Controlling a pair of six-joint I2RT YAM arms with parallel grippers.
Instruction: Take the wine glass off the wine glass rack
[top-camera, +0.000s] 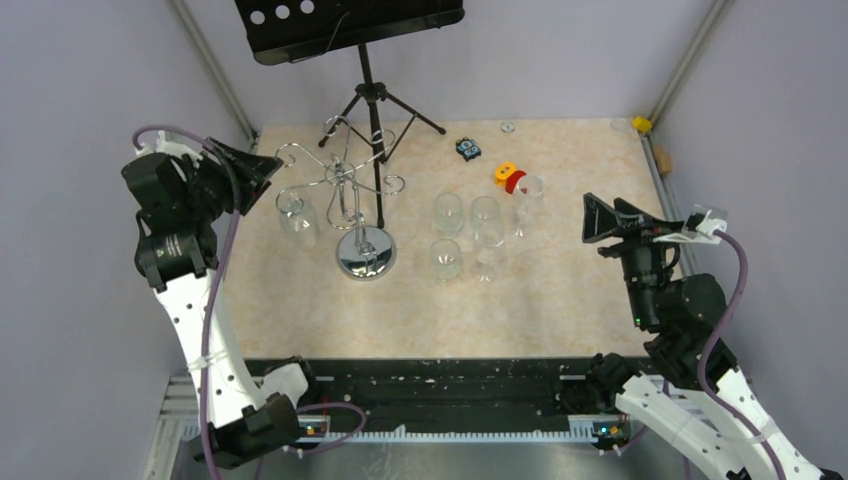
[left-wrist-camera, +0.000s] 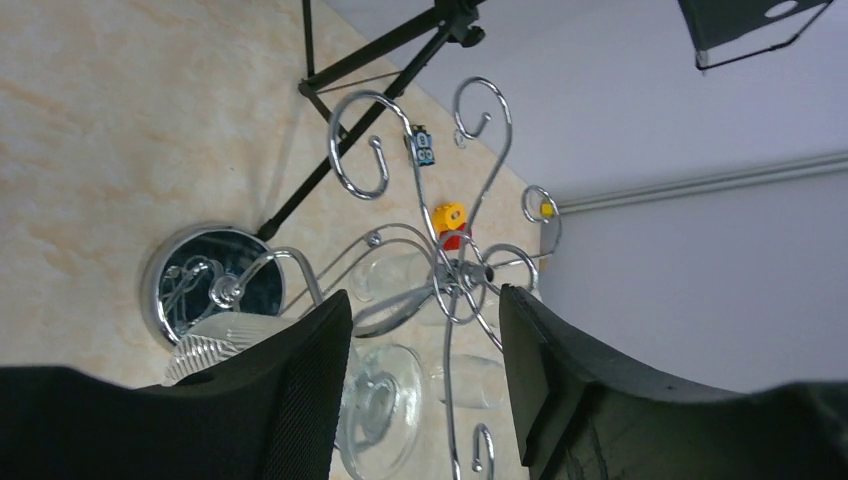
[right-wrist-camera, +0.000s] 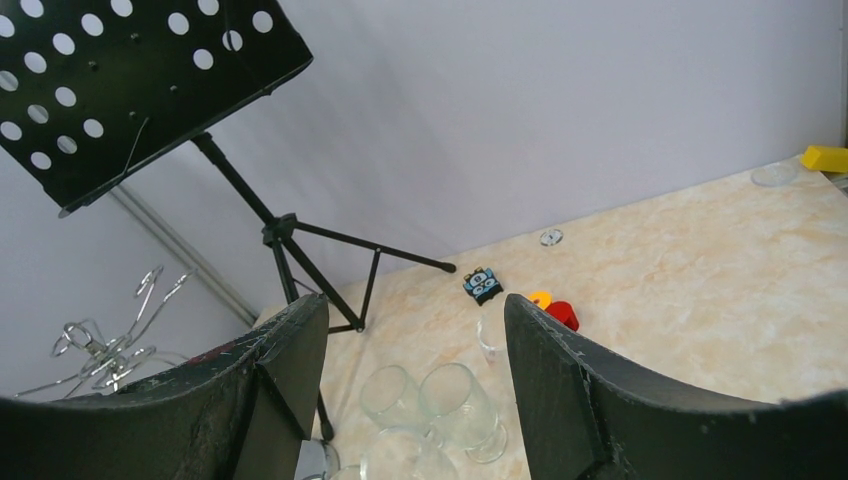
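The wine glass rack (top-camera: 345, 185) is a chrome wire stand with a round mirrored base (top-camera: 365, 253) and curled loop arms. One wine glass (top-camera: 297, 215) hangs upside down from its left arm. My left gripper (top-camera: 262, 172) is open, just left of the rack at arm height. In the left wrist view the rack hub (left-wrist-camera: 455, 275) and the glass's round foot (left-wrist-camera: 385, 410) lie between my open fingers (left-wrist-camera: 300, 390); the left gripper (left-wrist-camera: 425, 330) touches nothing. The glass's bowl (left-wrist-camera: 215, 340) is partly hidden. My right gripper (top-camera: 592, 220) (right-wrist-camera: 415, 310) is open and empty, right of the table's middle.
Several wine glasses (top-camera: 448, 213) stand on the table right of the rack, also in the right wrist view (right-wrist-camera: 455, 400). A black tripod music stand (top-camera: 345, 25) rises behind the rack. Small toys (top-camera: 510, 178) and a blue block (top-camera: 468, 149) lie at the back.
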